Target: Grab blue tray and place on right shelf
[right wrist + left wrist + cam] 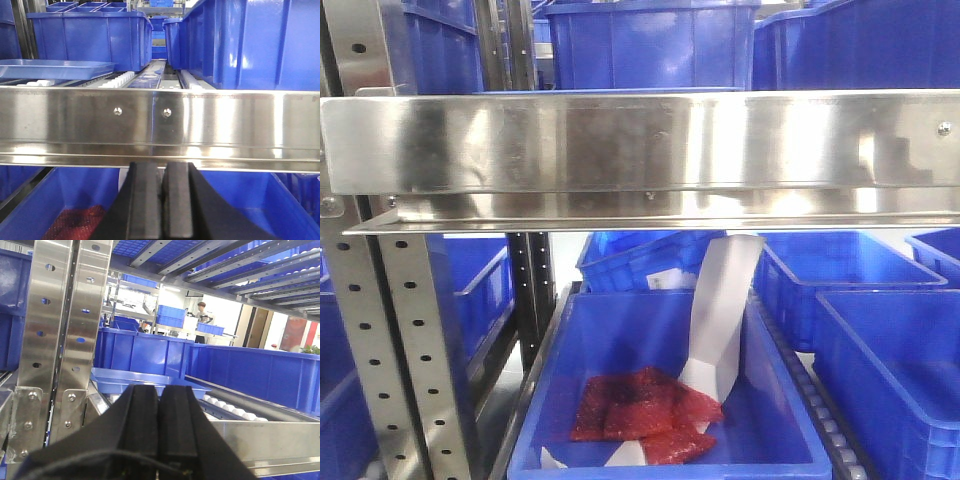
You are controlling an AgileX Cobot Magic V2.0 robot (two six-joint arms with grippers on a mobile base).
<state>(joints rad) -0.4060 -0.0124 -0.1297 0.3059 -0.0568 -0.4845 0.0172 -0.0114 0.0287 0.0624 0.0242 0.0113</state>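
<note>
The blue tray [145,380] lies flat on the white rollers of the right shelf [260,440], just beyond my left gripper [159,387]. That gripper is shut, its black fingers pressed together with nothing between them, a little short of the tray's near rim. In the right wrist view the blue tray [55,67] rests at the upper left, behind the right shelf's brushed steel front edge [210,125]. My right gripper [165,165] is shut and empty, just below that edge. The front view shows the right shelf's front edge [640,140] but neither gripper.
Deep blue bins [95,40] stand on the shelf behind and beside the tray. A perforated steel post [65,330] rises at the left. Below the shelf, a blue bin [660,400] holds red packets [640,405] and a white paper strip [720,310]. A person [201,315] stands far off.
</note>
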